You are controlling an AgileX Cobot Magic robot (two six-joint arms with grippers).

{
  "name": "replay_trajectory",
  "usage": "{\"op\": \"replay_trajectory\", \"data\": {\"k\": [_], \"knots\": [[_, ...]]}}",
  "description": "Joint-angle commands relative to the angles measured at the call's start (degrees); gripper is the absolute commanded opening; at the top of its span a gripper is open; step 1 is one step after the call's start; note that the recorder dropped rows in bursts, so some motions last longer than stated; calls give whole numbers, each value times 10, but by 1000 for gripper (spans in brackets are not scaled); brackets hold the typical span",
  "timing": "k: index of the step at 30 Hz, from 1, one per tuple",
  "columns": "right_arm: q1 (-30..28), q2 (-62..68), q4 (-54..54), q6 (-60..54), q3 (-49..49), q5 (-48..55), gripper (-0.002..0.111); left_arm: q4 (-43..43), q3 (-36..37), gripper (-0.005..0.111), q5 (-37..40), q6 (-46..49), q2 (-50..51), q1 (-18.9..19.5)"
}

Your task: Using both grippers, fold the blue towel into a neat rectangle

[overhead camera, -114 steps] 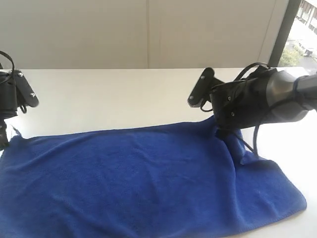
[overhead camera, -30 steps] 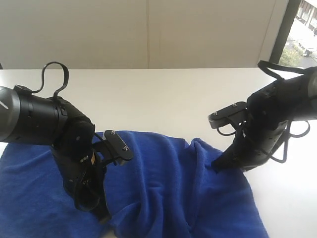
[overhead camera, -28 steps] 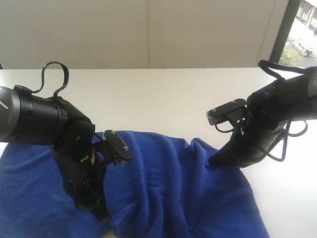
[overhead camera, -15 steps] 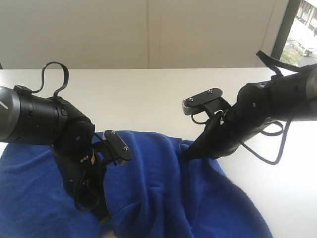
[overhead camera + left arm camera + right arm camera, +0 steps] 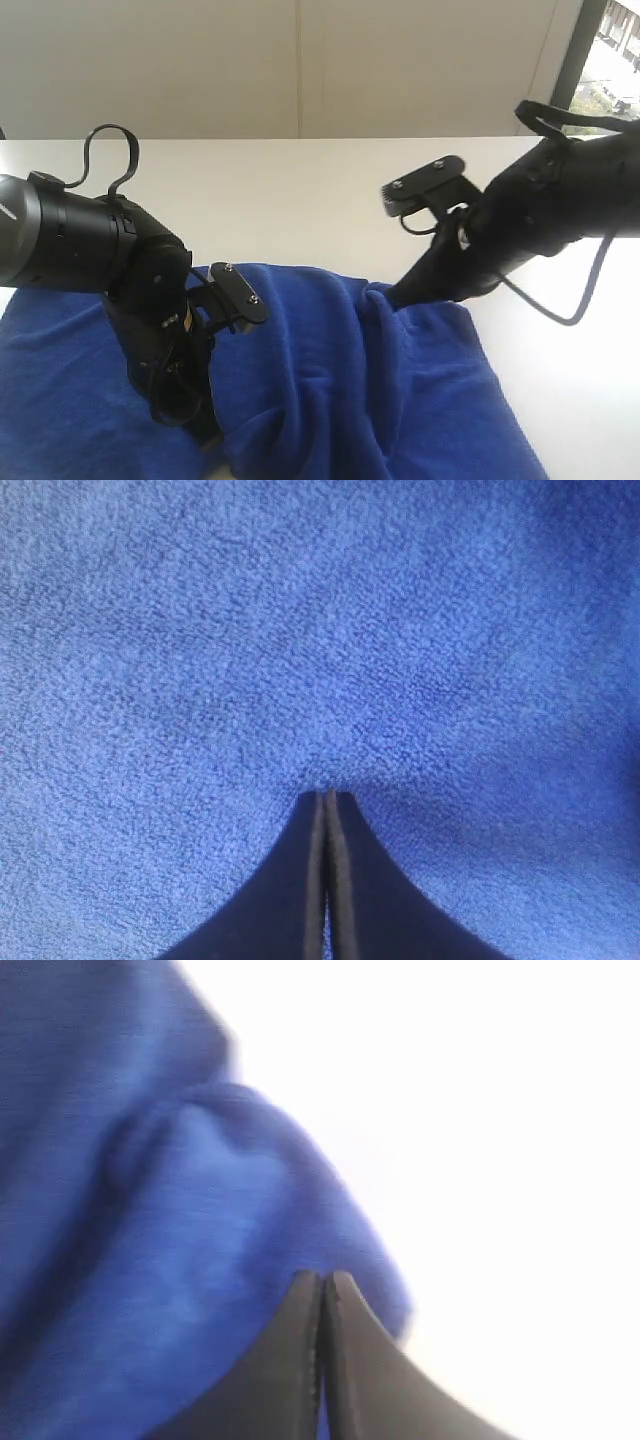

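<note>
**Fig.** Blue towel (image 5: 300, 380) lying rumpled on white surface (image 5: 320, 190), w/ both arms working at the cloth.

L gripper (image 5: 207, 432), at 7 o'clock in ext. view, is pressing its tips down into the towel w/ jaws fully closed; can't tell if any cloth is pinched. R gripper (image 5: 397, 300), reaching in from 3 o'clock, is moving above the towel's raised ridge near centre, jaws closed on nothing. Towel is filling the 6 o'clock half, bunching in folds btw. the arms.

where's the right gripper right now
In the exterior view the right gripper is just right of centre, reaching down from the right, with its tip at the raised fold on the far edge of the blue towel.
</note>
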Motion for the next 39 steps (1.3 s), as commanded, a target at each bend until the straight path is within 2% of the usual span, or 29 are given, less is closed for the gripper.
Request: {"op": "replay_trajectory", "data": {"k": [1,11,16,19,22,25,29,37,39], "knots": [[-41,25,-185,161,1,48,0,-4,5,0,13,-1,11,-2],[-50,102,-184,162,1,-9,0,-4,5,0,11,-1,11,-2],[-50,108,-138,150,1,-43,0,-4,5,0,4,-1,11,-2],[-46,108,-75,107,1,-66,0,-4,5,0,4,-1,11,-2],[-37,108,33,-9,1,-74,0,-4,5,0,3,-1,11,-2],[-27,104,106,-75,1,-74,0,-4,5,0,3,-1,11,-2],[14,65,157,-112,1,-81,0,-4,5,0,3,-1,11,-2],[123,55,163,-134,1,-83,0,-4,5,0,3,-1,11,-2],[126,44,145,-138,1,-81,0,-4,5,0,3,-1,11,-2]]}}
